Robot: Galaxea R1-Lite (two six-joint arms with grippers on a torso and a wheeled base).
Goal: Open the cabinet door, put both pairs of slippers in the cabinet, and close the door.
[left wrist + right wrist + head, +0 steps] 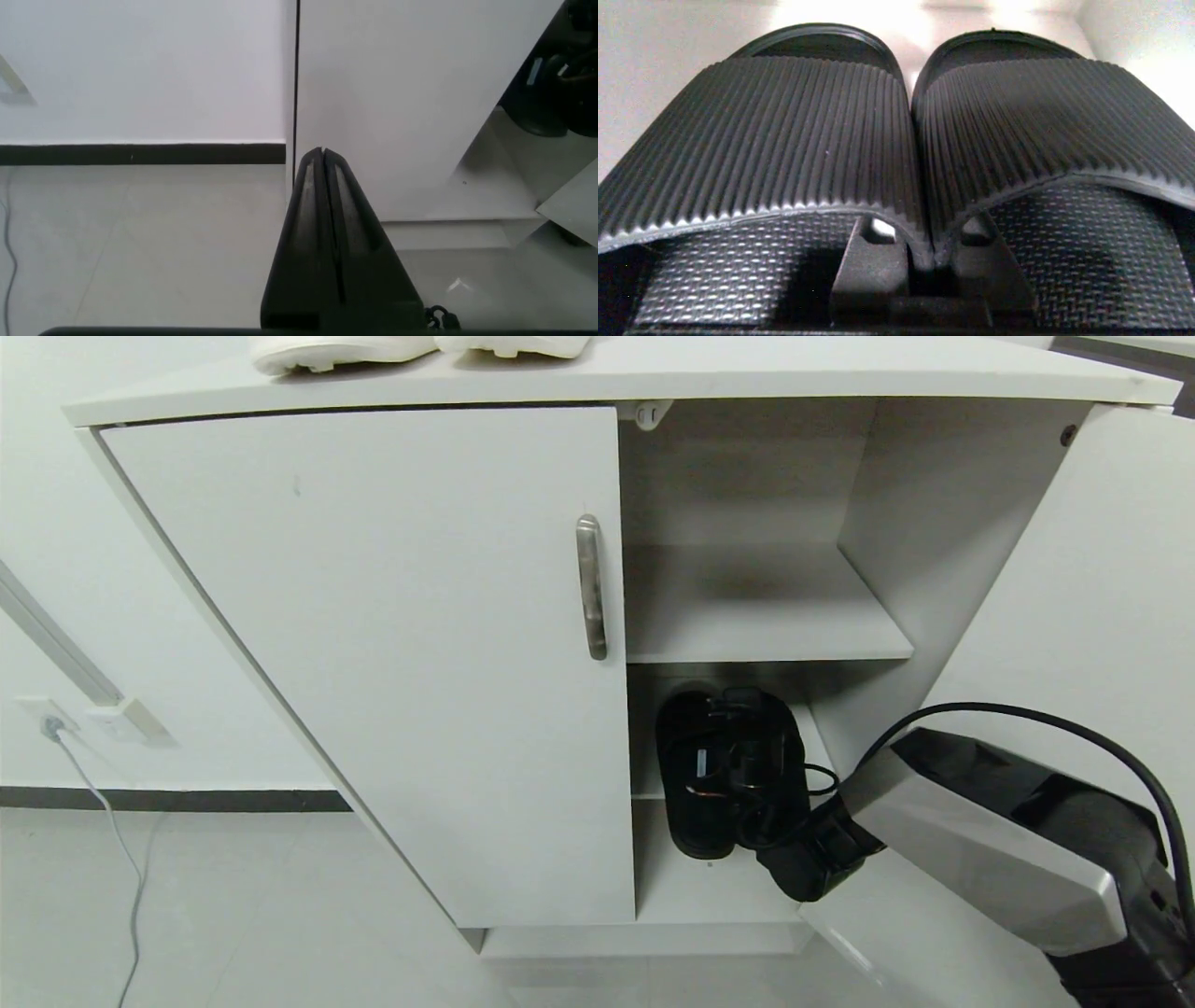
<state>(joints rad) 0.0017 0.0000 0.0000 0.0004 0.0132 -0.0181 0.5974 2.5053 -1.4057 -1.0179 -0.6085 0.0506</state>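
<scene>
**Black slippers in the cabinet, white pair on top**

Your cabinet (794, 373) stands with its right door (1102, 597) swung wide and its left door (373, 644) shut, handle (590, 588) upright at its edge.

Inside the open half, the black slippers (695, 775) sit side by side in the compartment just under the top shelf (766, 607), heels poking out past the front. You cannot tell whether they rest on the board beneath them.

Your right gripper (926, 261) has hold of them. Its fingers (868, 271) are closed in on the two inner strap edges, pinching them together where the slippers meet.

The white slippers (327, 350) lie on the cabinet's top board, near its front edge above the shut door.

Your left gripper (322, 187) hangs low over the floor tiles (140, 243) in front of the shut left door. Its fingers are pressed flat together with nothing between them.
</scene>
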